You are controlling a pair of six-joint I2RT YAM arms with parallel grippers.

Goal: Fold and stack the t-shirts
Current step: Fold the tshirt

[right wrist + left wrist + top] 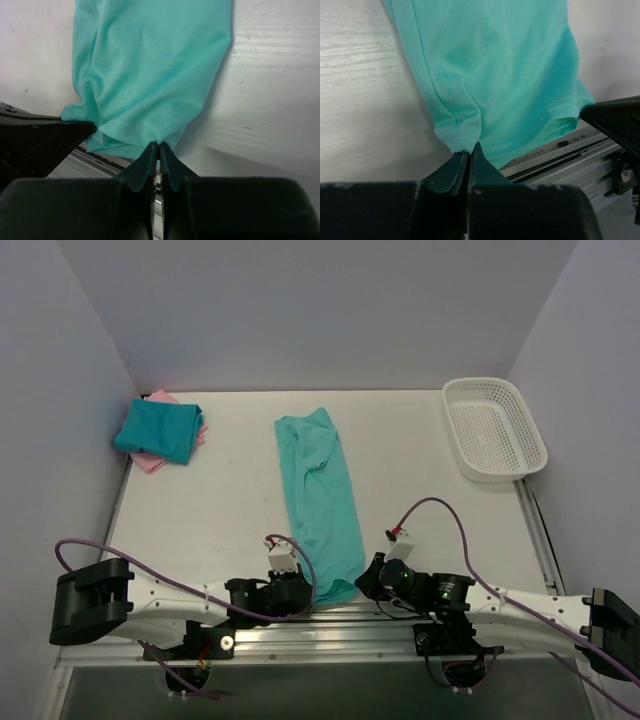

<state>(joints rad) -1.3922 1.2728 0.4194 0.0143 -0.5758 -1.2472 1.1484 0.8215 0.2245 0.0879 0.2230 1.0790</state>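
A light teal-green t-shirt [322,498] lies as a long narrow strip down the middle of the table, its near hem at the front edge. My left gripper [303,585] is shut on the hem's left corner [462,142]. My right gripper [366,580] is shut on the hem's right corner [157,137]. At the far left, a darker teal-blue t-shirt [158,430] lies folded on top of a pink t-shirt [150,460].
A white mesh basket [493,428] stands at the back right. A metal rail [330,625] runs along the table's near edge under both arms. Purple cables loop over the arms. Grey walls close in the table on three sides.
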